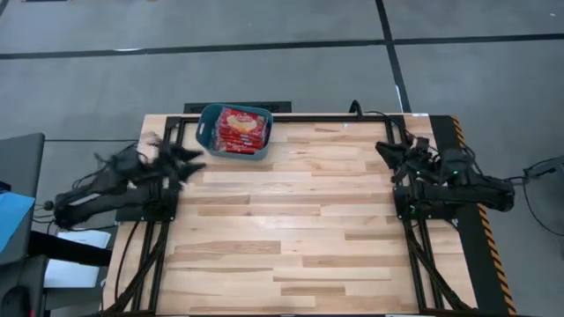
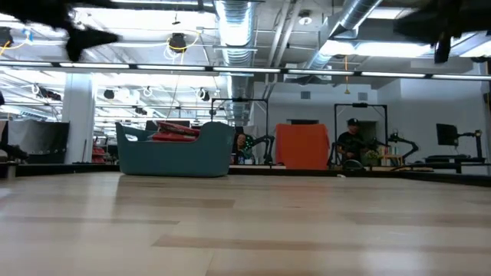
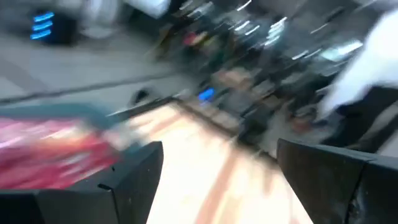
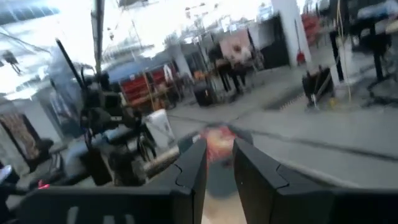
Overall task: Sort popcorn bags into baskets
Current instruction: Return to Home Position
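Note:
The teal-blue basket (image 1: 211,132) stands at the table's far edge, left of centre, also seen in the low view (image 2: 175,153). Several red popcorn bags (image 1: 240,129) lie inside it, rising a little above its rim (image 2: 173,132). My left gripper (image 1: 187,162) hovers over the table's left side, near the basket's near-left corner, open and empty; its wrist view shows its fingers wide apart (image 3: 219,180) with the red bags (image 3: 50,152) blurred beyond. My right gripper (image 1: 386,150) hangs above the table's right side, slightly open and empty (image 4: 219,163).
Bare wooden table (image 1: 291,229) spreads in front of the basket and between the arms. A black frame runs along the table's far edge (image 1: 300,115). A person (image 2: 351,142) sits in the room behind, beside an orange panel (image 2: 302,146).

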Robot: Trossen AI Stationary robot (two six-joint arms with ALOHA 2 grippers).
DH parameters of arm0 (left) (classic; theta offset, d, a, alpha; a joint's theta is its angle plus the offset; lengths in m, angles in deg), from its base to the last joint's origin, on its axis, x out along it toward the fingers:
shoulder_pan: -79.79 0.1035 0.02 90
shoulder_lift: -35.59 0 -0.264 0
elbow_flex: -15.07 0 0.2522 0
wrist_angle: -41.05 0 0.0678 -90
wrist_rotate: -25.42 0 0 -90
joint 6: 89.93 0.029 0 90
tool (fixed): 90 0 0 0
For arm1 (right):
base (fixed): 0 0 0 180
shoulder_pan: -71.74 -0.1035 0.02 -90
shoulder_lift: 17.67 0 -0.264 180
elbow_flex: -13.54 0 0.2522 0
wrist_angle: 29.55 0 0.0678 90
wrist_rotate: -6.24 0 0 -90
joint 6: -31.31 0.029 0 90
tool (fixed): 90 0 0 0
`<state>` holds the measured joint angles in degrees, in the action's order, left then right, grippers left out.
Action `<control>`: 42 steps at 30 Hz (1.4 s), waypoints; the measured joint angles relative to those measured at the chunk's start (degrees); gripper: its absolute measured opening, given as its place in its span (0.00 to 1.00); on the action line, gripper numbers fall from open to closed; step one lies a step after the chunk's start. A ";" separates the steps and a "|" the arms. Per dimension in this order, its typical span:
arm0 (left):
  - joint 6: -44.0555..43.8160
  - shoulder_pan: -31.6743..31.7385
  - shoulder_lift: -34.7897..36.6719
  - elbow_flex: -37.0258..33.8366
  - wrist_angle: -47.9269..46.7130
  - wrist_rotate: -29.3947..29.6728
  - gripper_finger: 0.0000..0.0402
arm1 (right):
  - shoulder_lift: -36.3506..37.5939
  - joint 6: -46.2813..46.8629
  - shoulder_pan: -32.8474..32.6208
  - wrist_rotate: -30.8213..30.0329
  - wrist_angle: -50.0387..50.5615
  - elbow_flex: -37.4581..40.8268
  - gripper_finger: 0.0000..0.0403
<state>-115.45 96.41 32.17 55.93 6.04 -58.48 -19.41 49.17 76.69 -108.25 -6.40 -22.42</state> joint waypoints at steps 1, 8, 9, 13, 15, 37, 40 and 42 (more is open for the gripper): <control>-0.93 -0.05 -1.13 -3.12 4.35 -2.47 0.75 | 0.44 0.49 -0.03 -0.05 0.81 1.01 0.26; -5.35 -5.58 -0.52 -21.54 31.49 -3.87 0.75 | 1.54 3.54 0.07 1.59 -5.08 9.26 0.26; -6.32 -7.14 -0.42 -23.89 32.81 -3.45 0.75 | 1.54 3.78 0.07 2.53 -6.42 10.52 0.26; -8.06 -14.61 0.73 -26.09 30.77 4.99 0.75 | 1.47 4.30 0.04 6.86 -13.17 16.06 0.26; -7.08 -18.72 0.42 -26.34 29.27 10.20 0.75 | 1.55 4.00 0.04 8.07 -17.48 18.70 0.26; 0.47 -30.32 0.44 -26.35 25.55 27.31 0.75 | 1.33 -1.39 2.38 3.57 -13.61 21.64 0.26; 0.47 -30.32 0.44 -26.35 25.55 27.31 0.75 | 1.33 -1.39 2.38 3.56 -13.45 21.61 0.26; 0.47 -30.32 0.44 -26.35 25.55 27.31 0.75 | 1.33 -1.39 2.38 3.55 -13.34 21.61 0.26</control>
<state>-114.99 66.09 32.61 29.58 31.58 -31.17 -18.08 47.78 79.08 -104.70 -19.75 -0.80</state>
